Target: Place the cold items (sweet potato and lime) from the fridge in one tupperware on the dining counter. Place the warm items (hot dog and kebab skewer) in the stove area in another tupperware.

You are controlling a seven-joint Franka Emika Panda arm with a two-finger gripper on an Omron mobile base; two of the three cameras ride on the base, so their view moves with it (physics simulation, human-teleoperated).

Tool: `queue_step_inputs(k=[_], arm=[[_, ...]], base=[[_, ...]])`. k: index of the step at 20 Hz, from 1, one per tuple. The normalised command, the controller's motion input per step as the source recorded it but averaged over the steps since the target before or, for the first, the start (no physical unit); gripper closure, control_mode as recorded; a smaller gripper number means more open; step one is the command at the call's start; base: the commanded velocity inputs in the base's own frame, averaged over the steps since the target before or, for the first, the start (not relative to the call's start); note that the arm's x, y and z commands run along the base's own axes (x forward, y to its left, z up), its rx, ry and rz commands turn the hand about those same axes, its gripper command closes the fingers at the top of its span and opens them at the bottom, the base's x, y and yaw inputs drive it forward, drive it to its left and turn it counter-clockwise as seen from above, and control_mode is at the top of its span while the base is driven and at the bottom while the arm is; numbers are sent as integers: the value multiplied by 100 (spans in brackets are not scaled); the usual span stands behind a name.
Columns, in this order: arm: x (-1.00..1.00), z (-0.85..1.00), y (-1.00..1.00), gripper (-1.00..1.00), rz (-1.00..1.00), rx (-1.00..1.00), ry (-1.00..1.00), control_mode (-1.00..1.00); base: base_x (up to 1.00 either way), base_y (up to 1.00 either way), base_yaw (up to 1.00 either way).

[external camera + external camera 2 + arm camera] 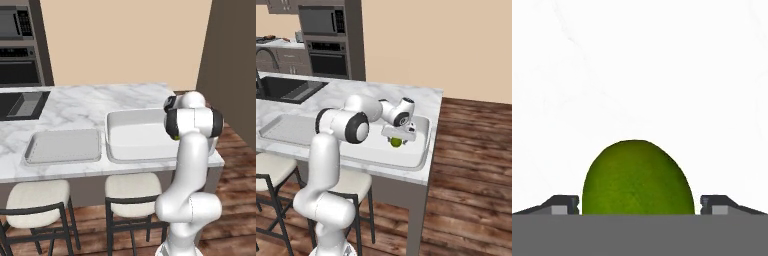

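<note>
- Over the large deep pale grey rectangular tray [423,150] on the white marble surface [90,102], the end effector [397,138] hangs, fingers apart
- Round bright green lime [638,178] sits between them, inside that tray

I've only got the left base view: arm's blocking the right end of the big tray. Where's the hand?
Observer: The hand is down inside the deep tupperware, reaching from the near side.
Operator: Lime in it?
Observer: The lime sits right under the hand, inside the tray. In the hand view the lime lies between the fingertips, with a gap on each side, so the jaws look open.
Operator: Anything else in that tray?
Observer: No sweet potato on the tray floor that the right base view shows; the arm hides part of it.
Operator: Small tray?
Observer: The shallow tupperware lies beside the deep one, toward the sink.
</note>
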Motion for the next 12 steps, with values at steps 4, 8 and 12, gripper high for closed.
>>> queue_step_inputs(k=[4,8,12], arm=[[-29,18,17,-100,0,0,-25,-100],[-35,23,21,-100,3,0,-44,-100],[-53,33,17,-100,5,0,-44,-100]], base=[[0,0,0],[0,0,0],[0,0,0]])
